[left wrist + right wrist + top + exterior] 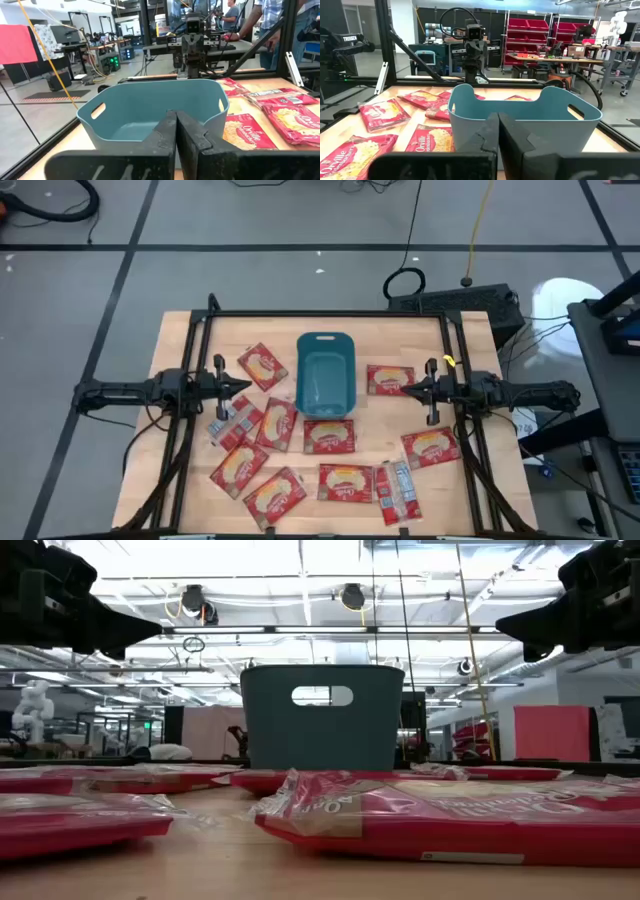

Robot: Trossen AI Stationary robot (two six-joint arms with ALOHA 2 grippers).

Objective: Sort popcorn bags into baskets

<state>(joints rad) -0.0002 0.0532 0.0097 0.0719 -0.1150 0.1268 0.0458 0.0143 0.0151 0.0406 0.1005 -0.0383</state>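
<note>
No bag is held yet: the left gripper and right gripper hang closed and empty on either side of the teal basket. Jaws should be opened before a flat popcorn bag beside the basket is approached. Nothing is seen inside the basket.

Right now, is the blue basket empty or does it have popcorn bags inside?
Empty. From above, the basket shows only its bare teal floor, and both wrist views look into it and find nothing. All the popcorn bags lie on the table around it.
</note>
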